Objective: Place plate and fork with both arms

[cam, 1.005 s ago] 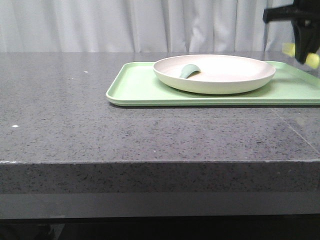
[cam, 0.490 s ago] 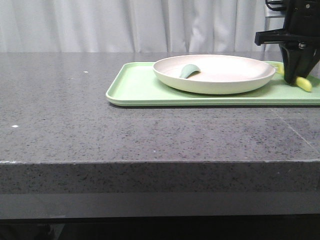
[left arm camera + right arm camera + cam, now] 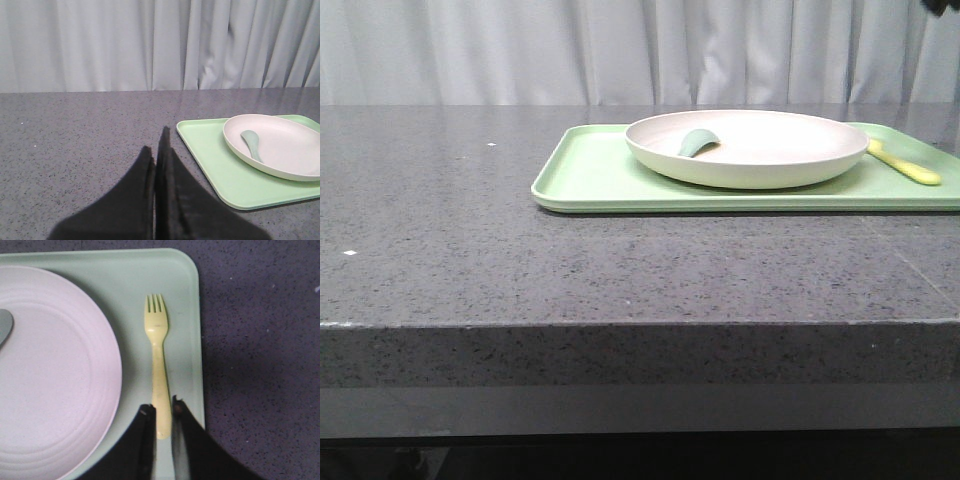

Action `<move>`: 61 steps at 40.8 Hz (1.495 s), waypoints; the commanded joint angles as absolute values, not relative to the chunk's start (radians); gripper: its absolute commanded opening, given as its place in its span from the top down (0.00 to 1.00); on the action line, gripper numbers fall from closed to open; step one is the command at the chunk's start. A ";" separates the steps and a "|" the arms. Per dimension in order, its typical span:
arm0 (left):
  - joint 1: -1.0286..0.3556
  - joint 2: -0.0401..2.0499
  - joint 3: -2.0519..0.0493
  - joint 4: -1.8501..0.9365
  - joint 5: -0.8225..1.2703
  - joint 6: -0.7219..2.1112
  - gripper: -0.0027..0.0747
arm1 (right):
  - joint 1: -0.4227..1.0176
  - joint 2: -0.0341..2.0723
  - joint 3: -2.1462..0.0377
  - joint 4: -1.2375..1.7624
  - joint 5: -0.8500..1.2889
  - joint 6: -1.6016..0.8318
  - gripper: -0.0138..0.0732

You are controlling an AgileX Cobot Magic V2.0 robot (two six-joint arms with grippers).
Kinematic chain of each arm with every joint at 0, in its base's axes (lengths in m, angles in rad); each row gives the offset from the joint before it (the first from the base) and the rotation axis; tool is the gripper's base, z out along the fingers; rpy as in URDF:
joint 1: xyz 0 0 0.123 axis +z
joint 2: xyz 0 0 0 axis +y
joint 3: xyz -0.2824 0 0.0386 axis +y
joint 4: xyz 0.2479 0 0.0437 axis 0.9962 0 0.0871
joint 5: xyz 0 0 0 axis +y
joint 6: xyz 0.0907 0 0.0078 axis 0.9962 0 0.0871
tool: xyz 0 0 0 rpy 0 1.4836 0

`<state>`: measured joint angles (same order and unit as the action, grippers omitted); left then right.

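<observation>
The cream plate (image 3: 760, 155) sits on the light-green tray (image 3: 590, 175). It also shows in the left wrist view (image 3: 285, 150) and the right wrist view (image 3: 55, 375). The pale yellow fork (image 3: 905, 166) lies flat on the tray, just right of the plate. In the right wrist view the fork (image 3: 159, 360) lies free between plate and tray rim. My right gripper (image 3: 162, 409) hovers above the fork's handle end, jaws slightly apart, holding nothing. My left gripper (image 3: 156, 140) is shut and empty over bare table, left of the tray (image 3: 215, 165).
A grey-green spoon-like utensil (image 3: 698, 142) lies in the plate's left part, also seen in the left wrist view (image 3: 251, 142). The tray stands on a dark speckled stone table (image 3: 470, 230). White curtains hang behind.
My right gripper came down with the fork, laid it on the tray right of the plate, let go and rose out of the front view. The left arm has not moved.
</observation>
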<state>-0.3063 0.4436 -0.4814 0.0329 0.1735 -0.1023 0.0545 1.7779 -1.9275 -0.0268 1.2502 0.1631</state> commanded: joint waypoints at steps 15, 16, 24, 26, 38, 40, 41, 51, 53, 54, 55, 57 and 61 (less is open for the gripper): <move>-0.309 0.448 -0.508 0.027 0.085 -0.106 0.99 | 0.101 1.458 -1.800 -0.032 1.207 0.125 0.97; -0.309 0.448 -0.508 0.027 0.085 -0.106 0.99 | 0.108 1.435 -1.763 -0.032 1.190 0.122 0.97; -0.309 0.448 -0.508 0.027 0.087 -0.106 0.99 | 0.126 1.200 -1.439 -0.032 0.964 0.096 0.97; -0.309 0.448 -0.508 0.027 0.087 -0.106 0.99 | 0.126 1.143 -1.349 -0.033 0.898 0.087 0.97; -0.309 0.448 -0.508 0.027 0.087 -0.106 0.99 | 0.126 0.769 -0.809 -0.036 0.510 -0.006 0.97; -0.309 0.448 -0.508 0.027 0.087 -0.106 0.99 | 0.126 0.701 -0.732 -0.036 0.448 -0.006 0.97; -0.309 0.448 -0.508 0.027 0.087 -0.106 0.99 | 0.126 0.671 -0.692 -0.036 0.426 -0.006 0.97; -0.309 0.448 -0.508 0.027 0.087 -0.106 0.99 | 0.126 0.356 -0.459 -0.035 0.256 -0.006 0.97; -0.309 0.448 -0.508 0.027 0.087 -0.106 0.99 | 0.126 0.322 -0.442 -0.035 0.244 -0.006 0.97; -0.309 0.448 -0.508 0.027 0.087 -0.106 0.99 | 0.126 0.302 -0.437 -0.035 0.243 -0.006 0.97; -0.309 0.448 -0.508 0.027 0.087 -0.106 0.99 | 0.126 0.290 -0.432 -0.035 0.243 -0.006 0.97; -0.309 0.448 -0.508 0.027 0.087 -0.106 0.99 | 0.126 0.267 -0.425 -0.035 0.244 -0.006 0.97; -0.309 0.448 -0.508 0.027 0.087 -0.106 0.99 | 0.126 0.257 -0.421 -0.035 0.247 -0.006 0.97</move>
